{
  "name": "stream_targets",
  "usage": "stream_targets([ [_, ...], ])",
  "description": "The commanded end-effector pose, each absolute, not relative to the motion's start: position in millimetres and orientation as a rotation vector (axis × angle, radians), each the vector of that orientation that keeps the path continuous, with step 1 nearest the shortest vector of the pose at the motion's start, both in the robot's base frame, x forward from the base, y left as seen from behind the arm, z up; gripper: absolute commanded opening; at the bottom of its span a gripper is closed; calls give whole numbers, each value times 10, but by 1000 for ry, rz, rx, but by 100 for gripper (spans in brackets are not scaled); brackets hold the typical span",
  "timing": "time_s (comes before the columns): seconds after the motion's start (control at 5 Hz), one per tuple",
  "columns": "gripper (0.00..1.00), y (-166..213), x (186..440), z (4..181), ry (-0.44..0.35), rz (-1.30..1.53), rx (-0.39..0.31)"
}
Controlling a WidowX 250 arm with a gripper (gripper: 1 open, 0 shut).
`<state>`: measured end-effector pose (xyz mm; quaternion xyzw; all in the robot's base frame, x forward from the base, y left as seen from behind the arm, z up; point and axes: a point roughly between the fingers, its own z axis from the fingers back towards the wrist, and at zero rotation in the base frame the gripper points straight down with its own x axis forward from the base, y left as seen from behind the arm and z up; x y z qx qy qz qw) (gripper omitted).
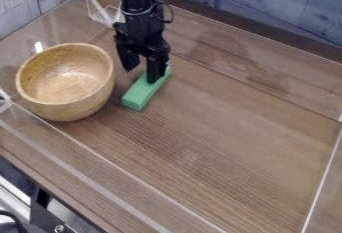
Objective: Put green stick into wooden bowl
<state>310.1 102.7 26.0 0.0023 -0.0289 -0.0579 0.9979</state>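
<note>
The green stick [140,94] lies flat on the wooden table, just right of the wooden bowl [62,79], which stands upright with nothing in it. My gripper [144,70] points straight down over the stick's far end, close above it. Its dark fingers [128,61] are spread open and nothing is held between them. The arm hides the stick's far tip. A small gap separates the bowl's rim from the stick.
A low clear plastic wall [80,167] runs along the table's front and left edges. A clear wire-like piece [104,13] sits behind the arm at the back. Bare wood tabletop [241,117] stretches to the right.
</note>
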Motion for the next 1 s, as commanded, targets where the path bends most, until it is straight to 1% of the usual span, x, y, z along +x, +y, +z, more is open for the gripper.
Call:
stream_targets([
  [0.0,100,985,2986,138,-32,-119,2],
  [0.2,100,940,2892,101,-19,-119,0],
  [0.8,100,701,2832,-12,22,-21,-5],
])
